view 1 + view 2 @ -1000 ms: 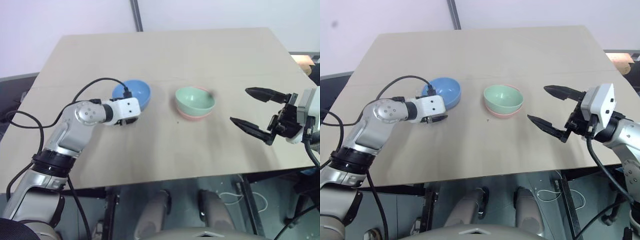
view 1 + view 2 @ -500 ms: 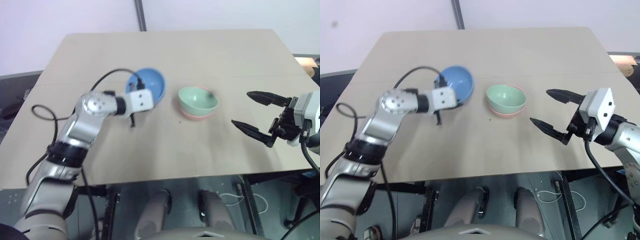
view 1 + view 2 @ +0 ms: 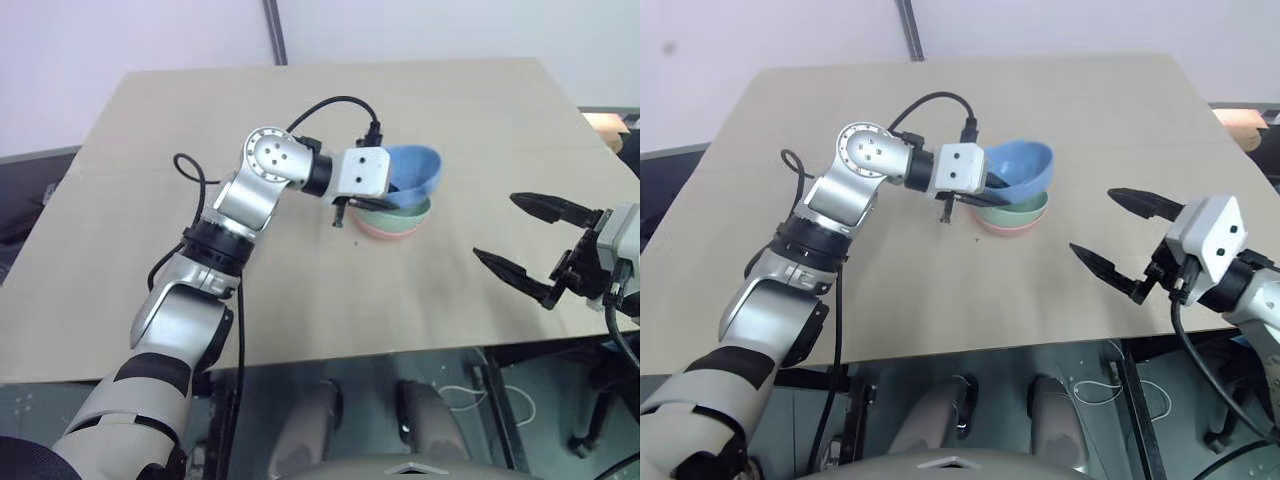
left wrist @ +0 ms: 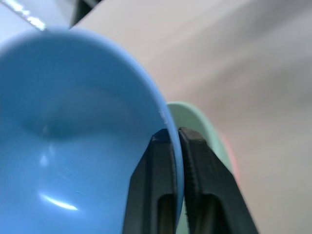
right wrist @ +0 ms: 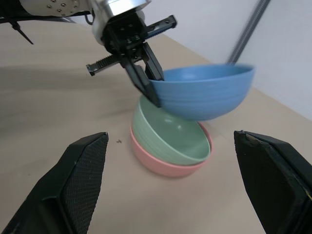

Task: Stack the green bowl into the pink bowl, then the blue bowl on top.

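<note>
Blue bowl (image 5: 202, 91): a second ago resting on the table (image 3: 300, 110) left of the stack, now lifted clear and carried right, hanging tilted just above the green bowl (image 5: 168, 138), its rim pinched between the left gripper (image 4: 176, 146) fingers. Green bowl: nested in the pink bowl (image 5: 163, 163) near the table's centre, unmoved. Right gripper (image 3: 528, 246): fingers spread wide and empty, near the table's right edge, much as before.

Bright even light, soft shadows on table (image 3: 130, 250), blue bowl (image 5: 202, 92) motion-blurred — wrist close-up defocused
</note>
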Motion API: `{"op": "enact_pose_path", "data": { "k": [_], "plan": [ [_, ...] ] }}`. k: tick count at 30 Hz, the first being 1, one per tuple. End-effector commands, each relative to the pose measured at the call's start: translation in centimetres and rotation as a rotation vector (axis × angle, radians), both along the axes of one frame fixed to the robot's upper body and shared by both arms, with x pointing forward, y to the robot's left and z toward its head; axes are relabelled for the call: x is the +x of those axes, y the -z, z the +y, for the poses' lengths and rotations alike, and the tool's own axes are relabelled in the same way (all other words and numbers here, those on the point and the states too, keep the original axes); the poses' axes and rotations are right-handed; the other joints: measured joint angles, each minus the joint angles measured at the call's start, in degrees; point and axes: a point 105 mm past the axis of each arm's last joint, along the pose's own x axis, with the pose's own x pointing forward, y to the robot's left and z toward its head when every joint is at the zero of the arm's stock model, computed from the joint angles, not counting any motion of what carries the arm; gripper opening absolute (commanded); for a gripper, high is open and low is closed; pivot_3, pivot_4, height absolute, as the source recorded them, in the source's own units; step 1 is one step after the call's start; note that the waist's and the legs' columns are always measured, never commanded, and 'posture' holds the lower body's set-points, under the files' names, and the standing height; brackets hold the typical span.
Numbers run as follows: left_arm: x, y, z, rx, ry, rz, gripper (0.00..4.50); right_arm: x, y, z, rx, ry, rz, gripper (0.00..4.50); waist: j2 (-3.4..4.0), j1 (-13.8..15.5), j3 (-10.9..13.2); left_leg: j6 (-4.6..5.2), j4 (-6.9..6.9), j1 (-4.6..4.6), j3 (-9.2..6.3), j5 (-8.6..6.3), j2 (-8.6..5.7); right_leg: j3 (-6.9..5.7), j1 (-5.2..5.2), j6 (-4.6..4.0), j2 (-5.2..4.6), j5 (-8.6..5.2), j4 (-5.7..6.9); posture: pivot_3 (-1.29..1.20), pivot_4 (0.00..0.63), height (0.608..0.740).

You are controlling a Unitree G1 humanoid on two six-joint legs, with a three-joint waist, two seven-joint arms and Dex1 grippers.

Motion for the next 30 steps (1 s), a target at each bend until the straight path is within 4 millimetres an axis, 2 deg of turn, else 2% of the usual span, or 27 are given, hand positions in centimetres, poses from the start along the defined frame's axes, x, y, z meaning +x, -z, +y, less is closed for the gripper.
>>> {"op": "enact_pose_path", "data": {
  "k": [1, 2, 7, 11, 14, 15, 16, 18, 19, 21, 24, 27, 30],
  "plan": [
    [0.5, -1.8, 0.5, -0.017, -0.018, -0.095, 2.32, -0.5, -1.0, 0.0, -0.021, 0.011, -0.052, 4.50, 0.00, 0.04, 0.00, 0.00, 0.01, 0.00, 0.00, 0.00, -0.01, 0.00, 0.01, 0.01, -0.01, 0.00, 0.00, 0.00, 0.150, 0.740],
    [0.5, -2.1, 0.9, -0.026, -0.026, -0.109, 2.70, -0.4, -0.9, 0.0, -0.020, 0.012, -0.050, 4.50, 0.00, 0.06, 0.00, 0.01, 0.08, -0.02, 0.00, -0.01, -0.02, 0.00, 0.02, 0.04, -0.02, 0.02, -0.01, 0.00, 0.150, 0.740],
    [-0.5, -4.4, 2.5, -0.176, -0.103, -0.098, 2.70, 0.6, -0.2, 0.1, -0.013, 0.007, -0.020, 4.50, -0.01, -0.21, 0.01, 0.03, 0.09, -0.01, -0.01, -0.02, 0.00, 0.01, 0.02, 0.07, -0.01, 0.02, 0.00, 0.00, 0.150, 0.740],
    [-1.7, -5.4, 5.1, -0.329, -0.210, -0.033, 2.70, 1.6, 0.7, 0.1, -0.002, -0.015, 0.023, 4.50, 0.01, -0.25, -0.01, 0.02, 0.09, 0.03, 0.00, -0.02, 0.02, 0.02, 0.03, 0.07, 0.00, 0.02, 0.01, 0.00, 0.150, 0.740],
    [-2.3, -4.1, 8.0, -0.397, -0.372, 0.097, 2.70, 3.2, 1.6, -0.7, -0.013, 0.023, 0.013, 4.50, 0.02, -0.30, -0.01, 0.02, 0.10, 0.04, -0.01, -0.01, 0.01, 0.01, 0.04, 0.06, 0.01, 0.03, 0.01, 0.00, 0.150, 0.740],
    [-2.9, -3.6, 8.8, -0.412, -0.406, 0.125, 3.24, 3.8, 2.0, -0.9, -0.026, 0.033, 0.013, 4.50, 0.02, -0.33, -0.01, 0.02, 0.09, 0.06, 0.01, -0.01, 0.02, 0.03, 0.05, 0.06, 0.01, 0.03, 0.01, 0.00, 0.150, 0.740],
    [-3.2, -3.2, 9.5, -0.430, -0.447, 0.135, 3.45, 4.3, 2.5, -1.2, -0.026, 0.043, 0.034, 4.50, 0.02, -0.46, -0.01, 0.02, 0.09, 0.07, 0.00, -0.02, 0.01, 0.05, 0.05, 0.07, 0.00, 0.02, 0.04, 0.00, 0.150, 0.740],
    [-3.8, -2.7, 10.3, -0.463, -0.506, 0.131, 4.37, 4.8, 3.2, -1.6, -0.010, 0.025, 0.090, 4.50, 0.02, -0.20, 0.01, 0.02, 0.09, 0.07, 0.01, -0.02, 0.03, 0.04, 0.04, 0.04, 0.02, 0.03, 0.04, 0.00, 0.150, 0.740],
    [-4.2, -2.3, 10.8, -0.486, -0.534, 0.142, 4.48, 5.0, 3.5, -1.8, 0.000, 0.015, 0.116, 4.50, 0.01, -0.01, 0.01, 0.02, 0.09, 0.06, 0.00, -0.02, 0.03, 0.03, 0.04, -0.02, 0.03, 0.07, 0.03, 0.00, 0.150, 0.740],
    [-5.4, -1.3, 11.7, -0.545, -0.587, 0.198, 4.48, 5.3, 3.9, -2.2, -0.024, 0.005, 0.120, 4.50, 0.01, 0.17, 0.01, 0.01, 0.10, 0.04, -0.05, -0.02, 0.01, -0.03, 0.06, -0.13, -0.01, 0.13, 0.02, 0.00, 0.150, 0.740],
    [-6.4, 0.1, 13.1, -0.571, -0.686, 0.220, 4.48, 6.0, 3.3, -2.8, -0.041, 0.045, 0.052, 4.50, 0.02, 0.08, 0.01, 0.01, 0.09, 0.06, -0.11, -0.02, 0.02, 0.04, 0.06, -0.14, -0.02, 0.14, -0.01, 0.00, 0.150, 0.740],
    [-7.1, 0.2, 14.9, -0.760, -0.728, 0.162, 4.48, 5.3, 3.4, -3.5, -0.053, 0.035, 0.095, 4.50, 0.09, 0.25, -0.04, 0.00, 0.08, 0.09, -0.15, -0.02, 0.02, 0.05, 0.06, -0.16, -0.02, 0.13, 0.01, 0.00, 0.150, 0.740],
    [-8.4, 1.8, 16.4, -0.721, -0.740, 0.148, 4.48, 4.1, 3.7, -4.7, -0.081, 0.027, 0.143, 4.50, 0.08, 0.43, -0.04, -0.01, 0.09, 0.06, -0.21, -0.03, 0.02, 0.02, 0.07, -0.24, -0.04, 0.09, -0.01, 0.00, 0.150, 0.740]
  ]
}}
